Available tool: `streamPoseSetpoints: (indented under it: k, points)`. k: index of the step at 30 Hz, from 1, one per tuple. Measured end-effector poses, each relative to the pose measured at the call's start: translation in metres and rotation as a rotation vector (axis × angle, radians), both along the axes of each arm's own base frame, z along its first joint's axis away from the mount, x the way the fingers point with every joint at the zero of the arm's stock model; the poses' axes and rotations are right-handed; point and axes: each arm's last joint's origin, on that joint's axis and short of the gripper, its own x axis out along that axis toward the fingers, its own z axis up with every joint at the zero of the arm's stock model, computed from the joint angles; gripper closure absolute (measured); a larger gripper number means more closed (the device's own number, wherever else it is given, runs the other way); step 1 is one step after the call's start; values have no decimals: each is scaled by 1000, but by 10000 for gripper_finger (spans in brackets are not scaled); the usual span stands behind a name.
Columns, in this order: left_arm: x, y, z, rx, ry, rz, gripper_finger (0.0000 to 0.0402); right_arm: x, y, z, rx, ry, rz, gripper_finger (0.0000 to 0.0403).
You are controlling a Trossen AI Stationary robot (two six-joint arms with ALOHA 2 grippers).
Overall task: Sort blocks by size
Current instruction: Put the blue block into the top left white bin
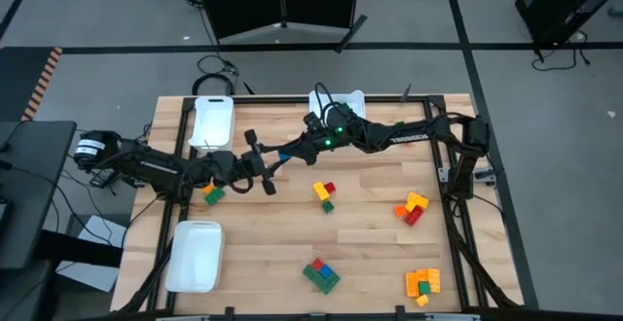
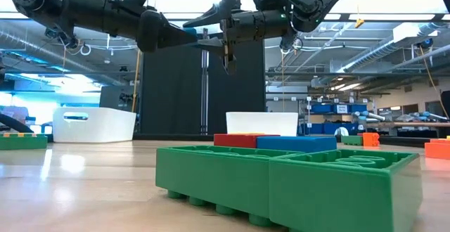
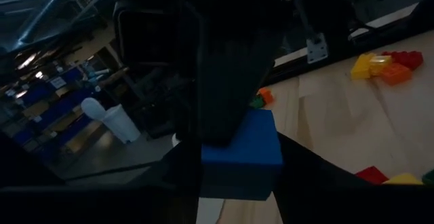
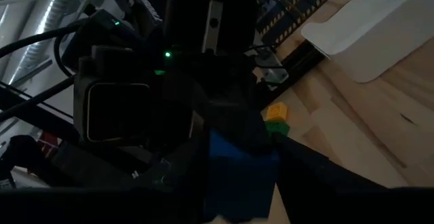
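Observation:
A blue block [image 3: 244, 149] hangs in the air over the table's middle left, between my two grippers, which meet there nose to nose. My left gripper [image 1: 267, 166] comes from the table's left and is shut on it. My right gripper [image 1: 288, 153] comes from the right, with its fingers on the same block [image 4: 241, 173]. Loose blocks lie in clusters on the table: yellow and green [image 1: 212, 194], yellow, red and green [image 1: 323, 194], orange, yellow and red [image 1: 412, 208], green, blue and red [image 1: 319, 273], orange and yellow [image 1: 422, 283]. My left gripper pinches the blue block's two opposite sides [image 3: 207, 166] between its two fingers, coming level from the table's left. The block is lifted clear of the table. My right gripper has the other end of the block [image 4: 220, 156] between its two fingers, coming nearly level from the table's right. One of its fingers [image 3: 227, 95] lies against the block's upper face.
White trays stand at the far left [image 1: 212, 122], the near left [image 1: 195, 255] and the far middle [image 1: 343, 102], this one partly under my right arm. The table's dark frame rail [image 1: 458, 214] runs along the right side. In the low view, green blocks [image 2: 281, 183] fill the foreground.

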Motion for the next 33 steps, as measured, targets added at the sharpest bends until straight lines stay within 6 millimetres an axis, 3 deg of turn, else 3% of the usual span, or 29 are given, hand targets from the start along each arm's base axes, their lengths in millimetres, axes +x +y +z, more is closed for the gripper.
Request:
streamPoseSetpoints:
  k: [9, 14, 22, 33]
  points:
    - [0, 1, 0, 2, 4, 27, 255, -2, -3, 0, 23, 4, 73, 152]
    - [-4, 2, 1, 5, 21, 82, 255, -6, -12, -8, 62, 82, 79, 133]
    - [-23, 6, 1, -105, 119, 123, 255, -27, -19, -19, 9, 355, -12, 154]
    - [-51, 31, -13, -424, 137, 469, 255, -90, 20, 19, -224, 775, -235, 204]
